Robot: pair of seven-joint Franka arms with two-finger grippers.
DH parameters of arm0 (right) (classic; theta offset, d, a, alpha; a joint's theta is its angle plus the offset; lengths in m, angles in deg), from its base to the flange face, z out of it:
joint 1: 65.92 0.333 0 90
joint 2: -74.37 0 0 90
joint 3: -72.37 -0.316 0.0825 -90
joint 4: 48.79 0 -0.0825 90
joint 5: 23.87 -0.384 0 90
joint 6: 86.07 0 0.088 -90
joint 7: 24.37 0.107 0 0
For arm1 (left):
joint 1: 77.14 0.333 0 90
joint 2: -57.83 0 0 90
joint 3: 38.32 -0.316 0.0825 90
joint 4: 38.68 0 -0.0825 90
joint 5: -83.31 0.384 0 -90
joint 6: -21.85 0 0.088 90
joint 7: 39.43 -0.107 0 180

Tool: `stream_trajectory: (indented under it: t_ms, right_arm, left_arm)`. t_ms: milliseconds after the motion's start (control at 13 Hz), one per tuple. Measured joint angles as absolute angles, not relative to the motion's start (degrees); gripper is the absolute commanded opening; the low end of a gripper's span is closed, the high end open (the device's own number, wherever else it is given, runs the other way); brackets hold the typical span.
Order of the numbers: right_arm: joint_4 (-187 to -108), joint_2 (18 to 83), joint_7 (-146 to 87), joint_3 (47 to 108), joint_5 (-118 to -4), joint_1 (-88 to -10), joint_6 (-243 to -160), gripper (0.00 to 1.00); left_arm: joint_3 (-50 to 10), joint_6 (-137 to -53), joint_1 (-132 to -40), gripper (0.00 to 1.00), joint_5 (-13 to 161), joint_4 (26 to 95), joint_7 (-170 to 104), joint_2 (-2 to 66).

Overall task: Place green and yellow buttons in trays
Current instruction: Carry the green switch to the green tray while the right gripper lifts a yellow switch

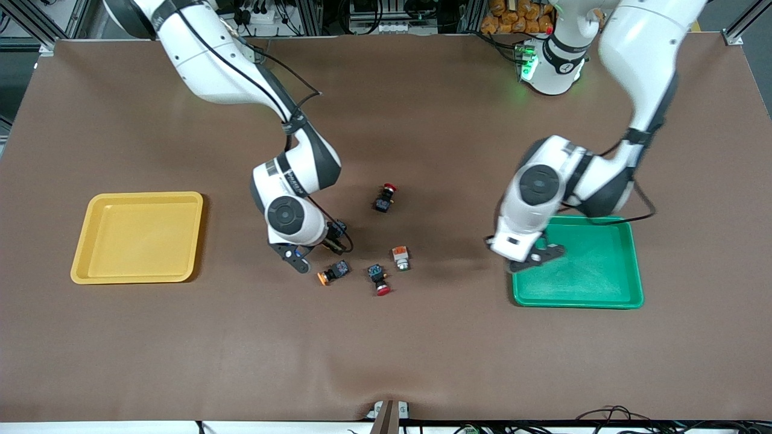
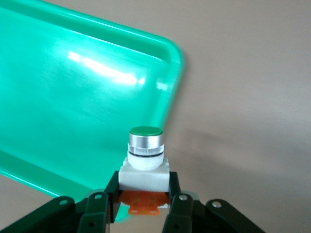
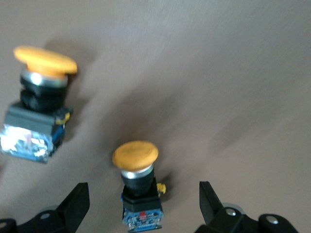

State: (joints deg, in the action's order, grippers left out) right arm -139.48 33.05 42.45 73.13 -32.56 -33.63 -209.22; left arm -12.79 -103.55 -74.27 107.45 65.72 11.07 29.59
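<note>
Red-capped switch (image 1: 381, 281) lies nearest; my left gripper (image 2: 144, 194) grips a green button (image 2: 144, 156) at the green tray (image 1: 603, 283).
Release next; my right gripper (image 3: 141, 204) straddles, wide open, a yellow button (image 3: 137, 182).

Green tray (image 1: 609, 289), yellow tray (image 1: 96, 265)

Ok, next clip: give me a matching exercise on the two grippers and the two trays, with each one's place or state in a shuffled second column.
Column one:
1. left gripper
2. right gripper
3. yellow tray
4. green tray

Column two:
a. open, fingers either side of a yellow-capped button lying on its side, not touching it
b. lies at the left arm's end of the table
c. shut on a green-capped button
d. lies at the right arm's end of the table

Pairs: 1-c, 2-a, 3-d, 4-b
</note>
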Motion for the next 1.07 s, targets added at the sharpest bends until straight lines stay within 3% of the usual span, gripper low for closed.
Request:
stream_trajectory:
  t_ms: [77, 307, 690, 1073]
  right_arm:
    - [-139.5, 32.6, 42.7, 73.2, -32.6, -33.1, -209.4, 0.55]
    - [-139.5, 31.9, 42.7, 73.4, -32.5, -32.9, -209.5, 0.00]
    - [-139.0, 32.0, 42.6, 74.0, -32.5, -33.1, -208.9, 0.00]
    - [-136.5, 36.7, 30.1, 76.3, -32.3, -38.4, -194.6, 0.00]
  left_arm:
    - [-12.8, -103.5, -71.6, 0.00, 107.4, 66.7, 7.8, 30.0]
    - [-12.9, -103.5, -63.0, 0.00, 107.4, 69.2, -3.2, 30.5]
    - [-12.6, -106.1, -49.6, 0.00, 106.5, 70.8, -22.4, 28.9]
    - [-12.0, -109.6, -48.1, 0.00, 105.7, 70.5, -25.3, 25.6]
